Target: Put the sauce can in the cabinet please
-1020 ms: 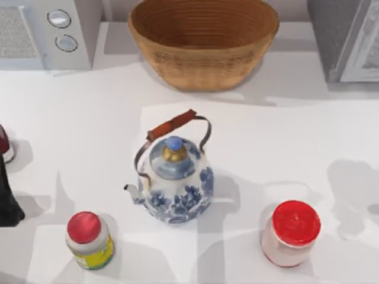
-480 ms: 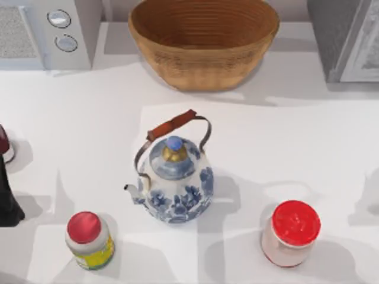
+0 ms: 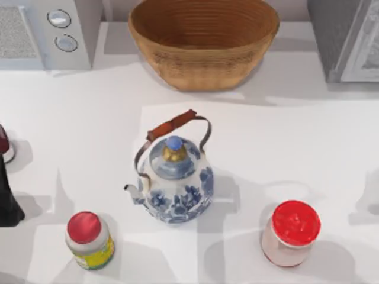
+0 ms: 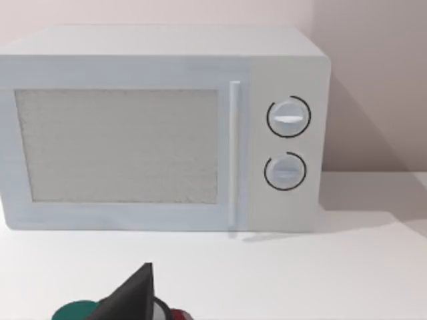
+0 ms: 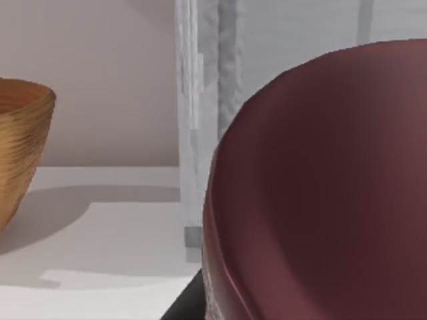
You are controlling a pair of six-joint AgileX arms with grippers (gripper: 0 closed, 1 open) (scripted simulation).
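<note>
- Firstly, at the table's left edge: the left arm (image 3: 8, 204) is a dark shape cut by the frame. A dark tip of the left gripper (image 4: 131, 299) pokes up in the left wrist view; spread or pressed together, can't tell.
- Far left: microwave (image 3: 50, 32) w/ two round dials, door facing the left wrist cam.
- Near left: red-capped bottle (image 3: 89, 239) w/ yellow label, upright.
- Ctr: blue-and-white teapot (image 3: 176, 180), handle raised, spout toward the left.
- Far ctr: wicker basket (image 3: 204, 44), well apart from the teapot.
- Near right: red-lidded white jar (image 3: 290, 232), upright.
- Far right corner: cabinet (image 3: 346, 38), grey w/ a paler door.
- Right wrist view: sauce can (image 5: 320, 200) sits very close to the lens, maroon lid up, w/ the cabinet's door edge right behind it. A dark sliver of the right gripper (image 5: 181, 305) lies against the can's side; grip state can't be told.
</note>
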